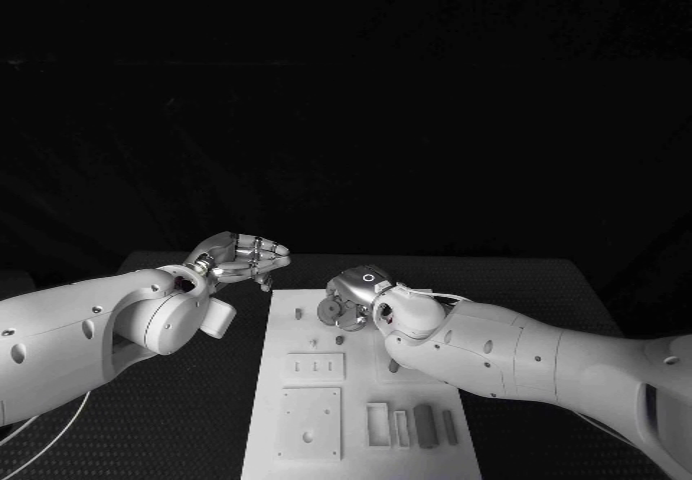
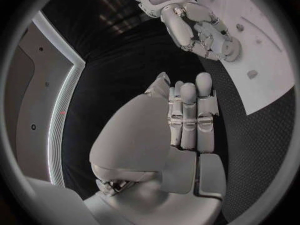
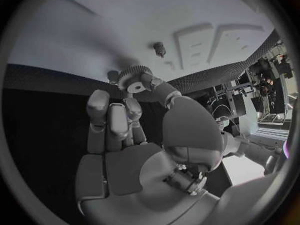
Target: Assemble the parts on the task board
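Observation:
The white task board [image 1: 281, 330] lies lengthwise in the middle of the black table. At its far end my right hand [image 1: 358, 293] pinches a small toothed gear [image 1: 343, 312] between thumb and a finger, low over the board. The right wrist view shows that gear [image 3: 134, 80] at my fingertips, close to a short peg [image 3: 159, 47] standing in the board [image 3: 125, 25]. My left hand [image 1: 240, 258] hovers off the board's far left corner, fingers loosely curved and holding nothing. The left wrist view shows my left hand [image 2: 187, 116] and, beyond it, my right hand [image 2: 199, 31] with the gear [image 2: 232, 49].
Nearer me the board carries a small raised plate [image 1: 315, 367], a larger plate [image 1: 310, 421] and several narrow bars [image 1: 423, 423] side by side. Black matting [image 1: 173, 420] lies on both sides of the board.

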